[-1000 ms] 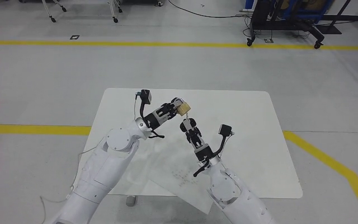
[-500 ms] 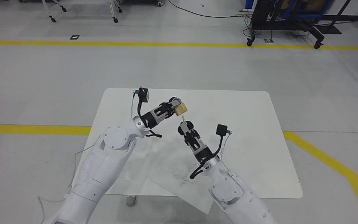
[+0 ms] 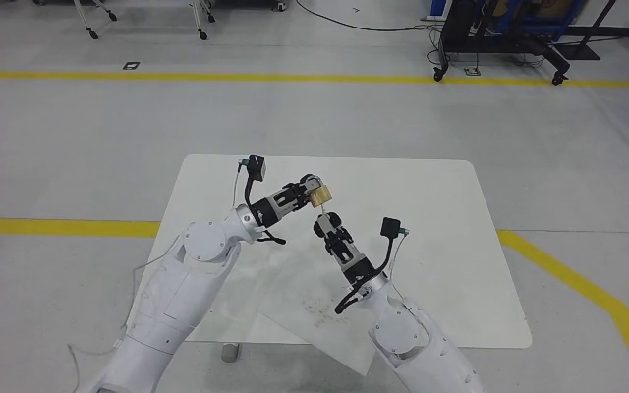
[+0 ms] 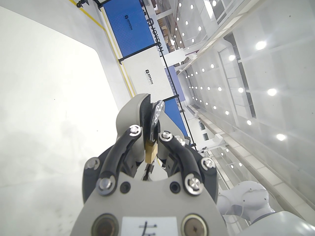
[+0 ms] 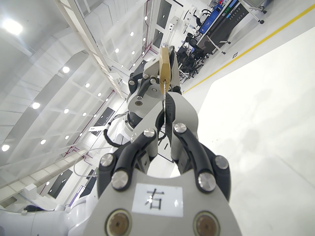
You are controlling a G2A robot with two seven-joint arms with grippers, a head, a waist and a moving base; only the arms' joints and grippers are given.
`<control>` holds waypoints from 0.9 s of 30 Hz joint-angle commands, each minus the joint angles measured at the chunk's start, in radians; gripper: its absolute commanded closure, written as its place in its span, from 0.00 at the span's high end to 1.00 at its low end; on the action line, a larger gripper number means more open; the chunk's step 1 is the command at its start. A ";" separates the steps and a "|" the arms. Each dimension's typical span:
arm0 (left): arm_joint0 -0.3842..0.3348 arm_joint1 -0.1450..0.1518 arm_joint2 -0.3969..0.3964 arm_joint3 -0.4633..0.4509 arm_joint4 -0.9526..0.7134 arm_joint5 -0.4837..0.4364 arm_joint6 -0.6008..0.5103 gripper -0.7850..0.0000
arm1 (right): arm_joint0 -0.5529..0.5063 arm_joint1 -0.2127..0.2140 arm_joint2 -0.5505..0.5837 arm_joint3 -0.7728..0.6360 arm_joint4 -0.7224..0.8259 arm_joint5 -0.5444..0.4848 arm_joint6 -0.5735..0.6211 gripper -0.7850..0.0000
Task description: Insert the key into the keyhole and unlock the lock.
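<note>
A brass padlock [image 3: 320, 196] hangs above the white table [image 3: 432, 206], with my left gripper [image 3: 311, 191] shut on it. In the left wrist view its brass body [image 4: 150, 152] and silver shackle [image 4: 157, 114] sit edge-on between the fingers [image 4: 134, 114]. Just below it, my right gripper [image 3: 325, 222] is shut on the silver key [image 5: 163, 101], pointing up at the lock. In the right wrist view the key's tip meets the keyhole end of the padlock [image 5: 164, 69] and seems partly in.
A white sheet [image 3: 324, 314] lies over the table's near edge. Both arms meet above the table's middle. The table's right half [image 3: 462, 255] is bare. A dark cart [image 3: 501, 39] stands far off on the floor.
The right gripper pulled slightly toward the left, then rose again toward the lock. The left gripper lowered the padlock a little, so the key tip now touches the lock.
</note>
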 commanded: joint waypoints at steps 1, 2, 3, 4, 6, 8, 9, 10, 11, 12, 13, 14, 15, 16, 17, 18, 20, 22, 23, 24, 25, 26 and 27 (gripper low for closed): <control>0.000 -0.001 -0.001 -0.001 0.005 0.002 0.001 0.00 | -0.001 -0.001 0.001 0.000 -0.007 0.002 -0.001 0.00; 0.001 -0.001 -0.001 -0.002 0.006 0.001 0.001 0.00 | -0.001 -0.001 0.002 0.000 -0.012 0.006 -0.001 0.00; 0.001 -0.001 -0.001 -0.002 0.007 0.001 0.001 0.00 | -0.002 -0.001 0.003 -0.001 -0.019 0.011 -0.001 0.00; 0.001 -0.001 -0.001 -0.002 0.011 0.001 0.001 0.00 | -0.003 -0.002 0.003 -0.001 -0.023 0.016 -0.001 0.00; 0.002 -0.002 0.000 -0.002 0.018 0.001 0.001 0.00 | -0.003 -0.003 0.005 -0.002 -0.029 0.026 0.001 0.00; 0.001 -0.003 0.001 -0.003 0.025 0.002 0.001 0.00 | -0.003 -0.003 0.007 -0.004 -0.034 0.033 0.003 0.00; 0.001 -0.003 0.001 -0.003 0.030 0.002 0.001 0.00 | -0.004 -0.003 0.009 -0.005 -0.036 0.035 0.004 0.00; 0.001 -0.003 0.002 -0.003 0.034 0.003 0.001 0.00 | -0.005 -0.004 0.011 -0.006 -0.038 0.037 0.004 0.00; 0.001 -0.004 0.003 -0.004 0.039 0.003 0.000 0.00 | -0.006 -0.004 0.012 -0.007 -0.039 0.039 0.004 0.00; 0.000 -0.004 0.004 -0.004 0.046 0.004 -0.001 0.00 | -0.007 -0.004 0.014 -0.008 -0.040 0.040 0.005 0.00; -0.001 -0.004 0.006 -0.004 0.050 0.003 -0.002 0.00 | -0.008 -0.004 0.015 -0.009 -0.040 0.041 0.006 0.00; -0.001 -0.005 0.007 -0.002 0.053 0.005 -0.002 0.00 | -0.008 -0.005 0.016 -0.009 -0.042 0.042 0.008 0.00; -0.002 -0.006 0.009 -0.001 0.058 0.007 -0.002 0.00 | -0.009 -0.005 0.017 -0.011 -0.043 0.043 0.009 0.00; -0.004 -0.006 0.010 0.000 0.063 0.008 -0.002 0.00 | -0.010 -0.005 0.019 -0.011 -0.045 0.045 0.011 0.00; -0.005 -0.007 0.011 0.001 0.065 0.008 -0.003 0.00 | -0.011 -0.005 0.020 -0.013 -0.045 0.048 0.012 0.00; -0.007 -0.007 0.012 0.002 0.068 0.006 -0.005 0.00 | -0.012 -0.005 0.022 -0.015 -0.046 0.049 0.014 0.00; -0.009 -0.008 0.014 0.004 0.069 0.004 -0.008 0.00 | -0.015 -0.005 0.026 -0.017 -0.046 0.050 0.016 0.00; -0.011 -0.010 0.017 0.005 0.069 0.006 -0.015 0.00 | -0.018 -0.006 0.030 -0.021 -0.043 0.052 0.019 0.00; -0.012 -0.010 0.018 0.007 0.070 0.009 -0.018 0.00 | -0.019 -0.006 0.032 -0.022 -0.044 0.053 0.020 0.00; -0.013 -0.011 0.019 0.008 0.070 0.012 -0.019 0.00 | -0.020 -0.006 0.034 -0.025 -0.044 0.053 0.020 0.00; -0.015 -0.011 0.020 0.009 0.069 0.015 -0.022 0.00 | -0.022 -0.006 0.035 -0.026 -0.045 0.052 0.020 0.00; -0.015 -0.012 0.021 0.010 0.062 0.019 -0.027 0.00 | -0.023 -0.006 0.037 -0.027 -0.047 0.053 0.020 0.00; -0.016 -0.013 0.022 0.012 0.051 0.023 -0.036 0.00 | -0.025 -0.006 0.038 -0.029 -0.048 0.053 0.020 0.00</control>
